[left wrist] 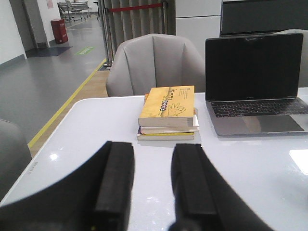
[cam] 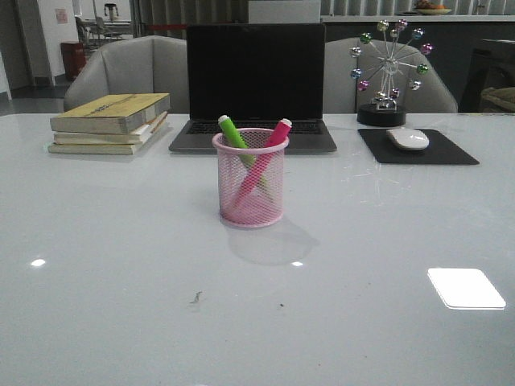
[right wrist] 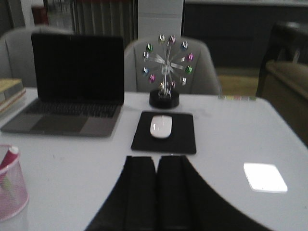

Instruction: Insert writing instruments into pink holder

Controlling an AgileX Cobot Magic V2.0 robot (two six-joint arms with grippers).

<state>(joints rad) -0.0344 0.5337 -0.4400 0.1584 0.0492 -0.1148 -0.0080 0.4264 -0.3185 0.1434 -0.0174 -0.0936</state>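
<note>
The pink holder stands upright at the table's centre, in front of the laptop. Inside it lean the green marker and the magenta marker, crossing each other with their caps above the rim. An edge of the holder with the magenta marker also shows in the right wrist view. My left gripper is open with nothing between its fingers, over the bare table near the books. The right gripper is shut and empty, just short of the mouse pad. Neither gripper appears in the front view.
A laptop sits behind the holder. A stack of books lies at the back left. At the back right are a black mouse pad with a white mouse and a ferris-wheel ornament.
</note>
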